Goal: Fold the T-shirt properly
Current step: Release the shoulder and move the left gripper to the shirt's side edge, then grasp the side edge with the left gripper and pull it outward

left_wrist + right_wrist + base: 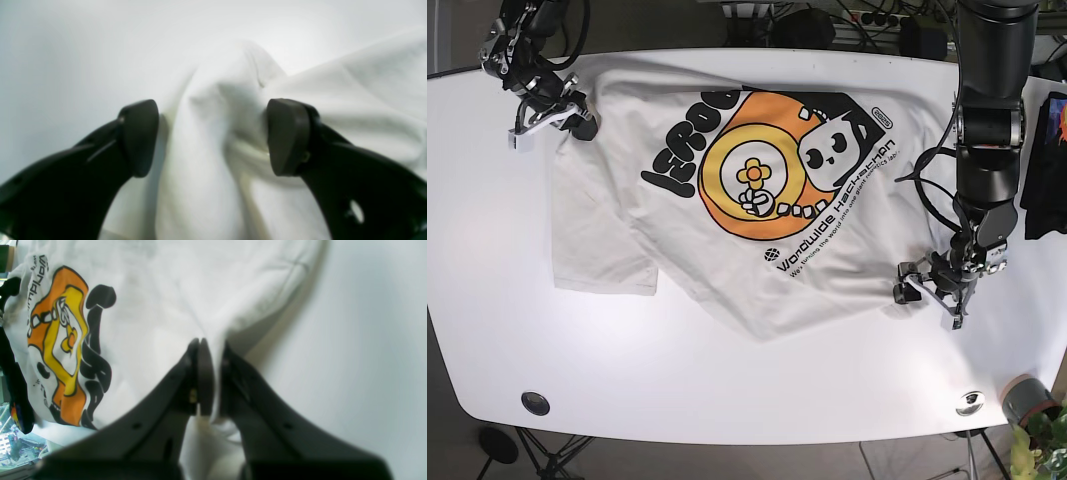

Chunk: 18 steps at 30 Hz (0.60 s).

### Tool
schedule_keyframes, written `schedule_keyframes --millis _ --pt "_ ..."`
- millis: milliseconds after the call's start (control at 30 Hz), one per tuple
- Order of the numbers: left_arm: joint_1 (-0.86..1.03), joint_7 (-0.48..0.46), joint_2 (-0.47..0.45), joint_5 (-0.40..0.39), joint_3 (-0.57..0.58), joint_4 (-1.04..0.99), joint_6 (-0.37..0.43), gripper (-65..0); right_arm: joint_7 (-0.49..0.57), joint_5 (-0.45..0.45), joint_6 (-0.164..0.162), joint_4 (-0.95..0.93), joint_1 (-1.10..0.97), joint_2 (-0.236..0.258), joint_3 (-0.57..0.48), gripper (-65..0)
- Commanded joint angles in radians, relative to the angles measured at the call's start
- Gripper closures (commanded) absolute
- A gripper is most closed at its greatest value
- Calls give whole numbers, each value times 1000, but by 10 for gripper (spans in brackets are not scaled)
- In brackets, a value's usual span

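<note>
A white T-shirt (727,220) with an orange, yellow and black print lies spread face up on the white table (727,390). My right gripper (213,373) is shut on a pinch of the shirt's white fabric; in the base view this right gripper (577,123) sits at the shirt's far left corner. My left gripper (213,136) is open, its two dark fingers (288,136) standing on either side of a raised fold of the T-shirt (206,110). In the base view the left gripper (924,290) is at the shirt's right edge.
A black printed item (1045,160) lies at the table's right edge. Two round fittings (535,402) (970,402) sit near the front edge, with a grey cup (1024,398) and a plant past the front right corner. Cables run behind the table.
</note>
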Motion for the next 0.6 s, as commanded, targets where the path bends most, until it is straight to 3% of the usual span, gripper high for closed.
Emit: schedule_keyframes --millis 0,100,200,333,567 --pt "-27 -12 -15 -4 -5 37 -3 -314 12 23 13 21 2 13 5 -22" --pt "-7 -11 -18 -4 -6 56 -3 -131 12 22 13 21 2 13 5 -22" --pt "10 15 -20 -4 -6 75 -6 0 12 22 13 21 2 14 5 -22" --pt "58 77 -52 -13 -37 141 -7 0 12 22 13 21 13 14 5 -22" --pt "277 231 -60 -30 -295 437 -3 0 12 19 13 21 14 17 5 -22"
